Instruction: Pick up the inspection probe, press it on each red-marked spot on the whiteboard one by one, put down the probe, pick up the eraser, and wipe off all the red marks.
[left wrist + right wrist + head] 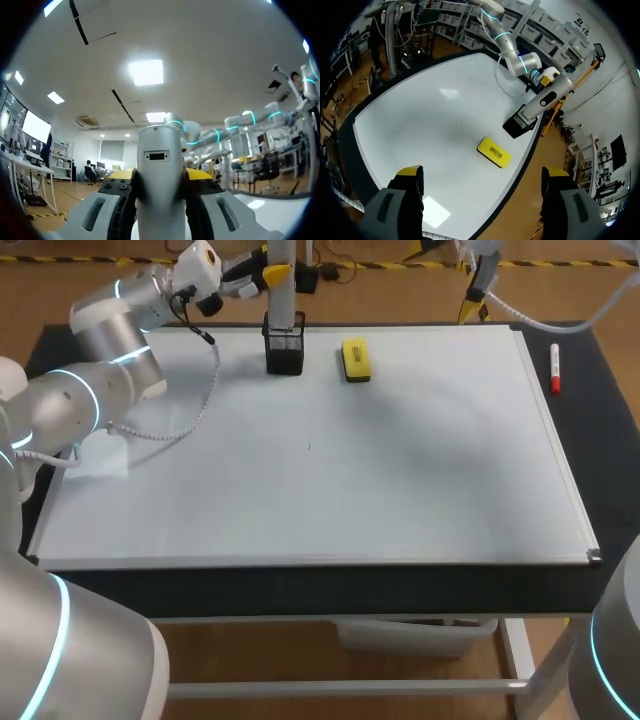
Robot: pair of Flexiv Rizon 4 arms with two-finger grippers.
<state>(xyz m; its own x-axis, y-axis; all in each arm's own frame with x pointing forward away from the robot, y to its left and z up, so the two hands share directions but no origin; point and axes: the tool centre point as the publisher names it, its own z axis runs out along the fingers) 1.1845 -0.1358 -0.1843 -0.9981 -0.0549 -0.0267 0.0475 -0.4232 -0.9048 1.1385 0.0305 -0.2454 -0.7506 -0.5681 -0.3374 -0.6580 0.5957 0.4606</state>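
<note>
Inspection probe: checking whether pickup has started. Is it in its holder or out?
In: the inspection probe stands upright, lower end inside the black mesh holder, left gripper shut on it.

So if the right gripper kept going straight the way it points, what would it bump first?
Probably the yellow eraser, lying on the whiteboard just ahead of the open right gripper; depth is unclear, so it might touch bare board beside it.
</note>
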